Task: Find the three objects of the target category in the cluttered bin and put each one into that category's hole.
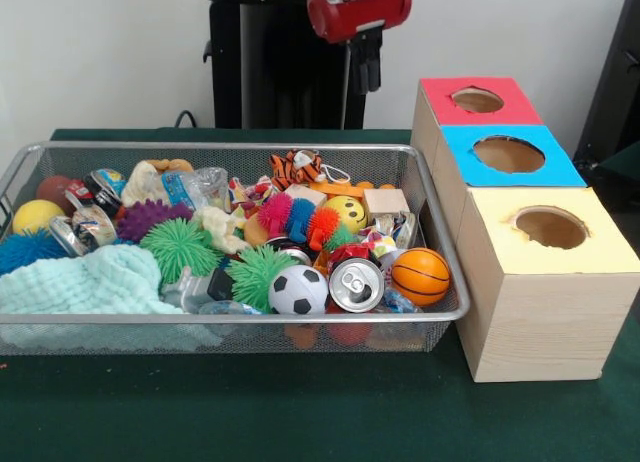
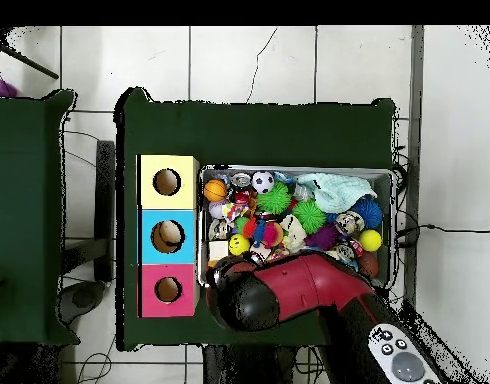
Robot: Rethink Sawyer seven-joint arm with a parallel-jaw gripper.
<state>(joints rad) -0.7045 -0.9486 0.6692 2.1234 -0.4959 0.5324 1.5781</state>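
Below the gripper (image 1: 366, 74), which hangs high over the bin's (image 1: 452, 282) far rim on the side nearest the boxes, the clutter lies untouched, so by my reading the search step is only beginning and nothing has gone into a hole yet. The gripper is together; its dark fingers show under the red arm housing. One bottle (image 1: 190, 189), clear with a blue label, rests near the bin's far wall, well off to the side of the gripper away from the boxes and lower. Another clear bottle (image 1: 205, 287) seems to lie by the near rim, half buried between a green spiky ball (image 1: 180, 245) and a cloth (image 1: 90, 280). A third I cannot pick out. The next move likely calls for travelling across and descending onto the labelled bottle, avoiding the can (image 1: 356, 283).
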